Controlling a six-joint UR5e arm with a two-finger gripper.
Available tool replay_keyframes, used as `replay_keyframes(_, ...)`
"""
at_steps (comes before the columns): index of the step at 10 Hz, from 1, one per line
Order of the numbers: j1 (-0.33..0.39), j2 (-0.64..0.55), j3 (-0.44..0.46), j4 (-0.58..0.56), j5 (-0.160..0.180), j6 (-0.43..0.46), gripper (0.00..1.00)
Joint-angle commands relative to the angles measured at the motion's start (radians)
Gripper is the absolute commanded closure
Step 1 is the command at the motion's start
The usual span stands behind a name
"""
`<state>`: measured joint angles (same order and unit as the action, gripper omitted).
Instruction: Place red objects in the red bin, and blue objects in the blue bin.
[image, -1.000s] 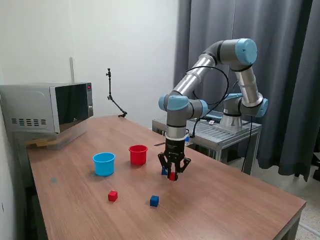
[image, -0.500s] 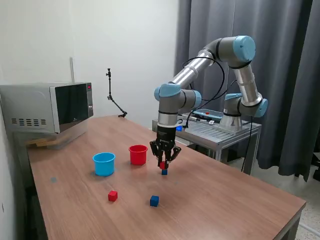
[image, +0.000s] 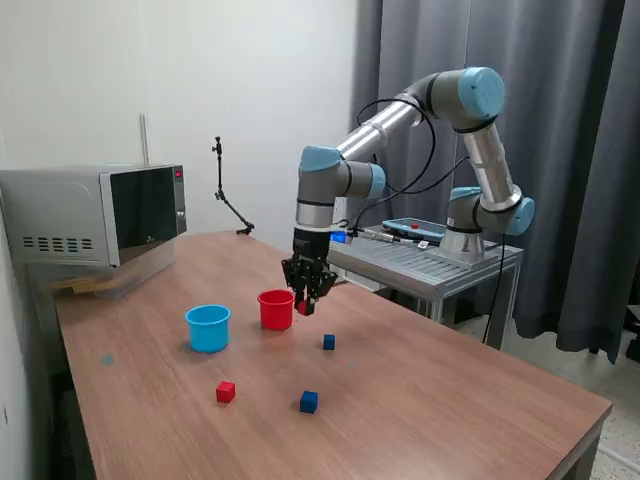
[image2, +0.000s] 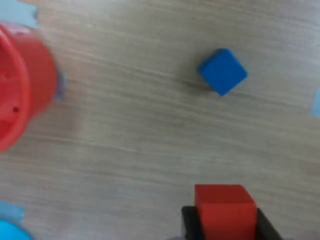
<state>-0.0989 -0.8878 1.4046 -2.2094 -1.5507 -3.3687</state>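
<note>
The gripper (image: 305, 301) is clamped on 1 red cube (image2: 223, 210), held above the worktop (image: 450, 400) just beside the red cup (image: 276, 309) at its 3 o'clock. The light blue cup (image: 208, 327) stands at the red cup's 9 o'clock.

The room was evenly and brightly lit, with soft, diffuse light from above. On the surface (image: 420, 390) shadows were faint and short, just under each object. A mild sheen lay on the dark microwave door (image: 145, 212), and the curtains (image: 590, 150) stayed dim. The exterior view was sharp throughout. The wrist view was softer: the red cup (image2: 20, 85) was smeared at its edges, the wood grain looked slightly blurred, and the near red cube (image2: 225, 210) was out of focus.
</note>
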Motion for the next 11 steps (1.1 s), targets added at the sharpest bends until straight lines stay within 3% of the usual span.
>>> replay_keyframes(1, -0.031, -0.013, 0.002, 0.002, 0.000, 0.034, 1.00)
replay_keyframes(11, -0.160, -0.037, 0.030, 0.000, 0.004, 0.074, 1.00)
